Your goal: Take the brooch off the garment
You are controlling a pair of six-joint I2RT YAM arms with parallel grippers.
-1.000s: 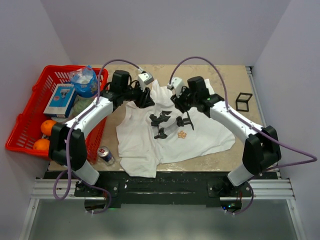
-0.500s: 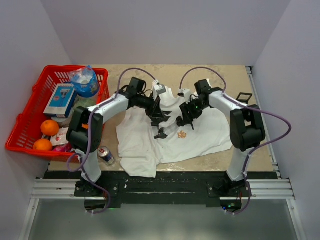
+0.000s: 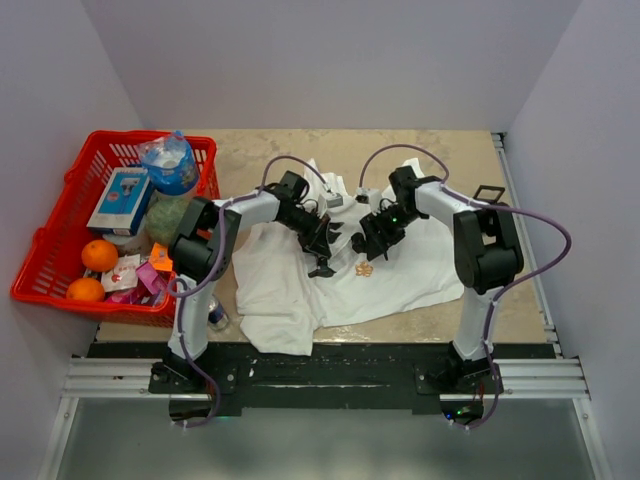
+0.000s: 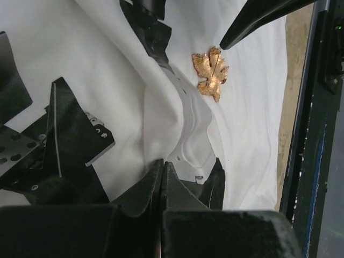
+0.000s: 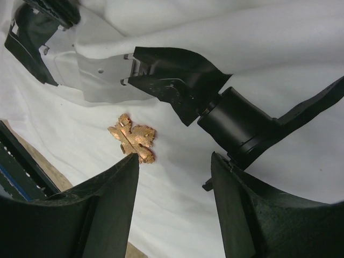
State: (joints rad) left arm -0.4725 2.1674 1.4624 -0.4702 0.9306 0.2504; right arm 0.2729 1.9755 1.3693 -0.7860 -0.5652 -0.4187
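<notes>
The garment (image 3: 290, 295), a white T-shirt with a black print (image 3: 322, 268), lies spread on the table. The brooch (image 3: 365, 268), a small tan-orange leaf shape, rests on the cloth right of the print. My left gripper (image 3: 320, 243) is shut, its tips down against the white cloth (image 4: 162, 164); no cloth shows between them. In the left wrist view the brooch (image 4: 210, 72) lies ahead to the right. My right gripper (image 3: 368, 247) hangs open over the shirt (image 5: 173, 160). Its left fingertip (image 5: 129, 166) sits right at the edge of the brooch (image 5: 133, 138).
A red basket (image 3: 40, 275) at the left holds oranges (image 3: 98, 254), a bottle (image 3: 168, 160) and a box (image 3: 120, 198). A can (image 3: 214, 316) stands by the shirt's near left corner. A small black frame (image 3: 488, 197) lies at the right.
Both arms have swung inward and down over the shirt's middle. The left gripper has shut on reaching the cloth. The right gripper has opened wider and come down beside the brooch.
</notes>
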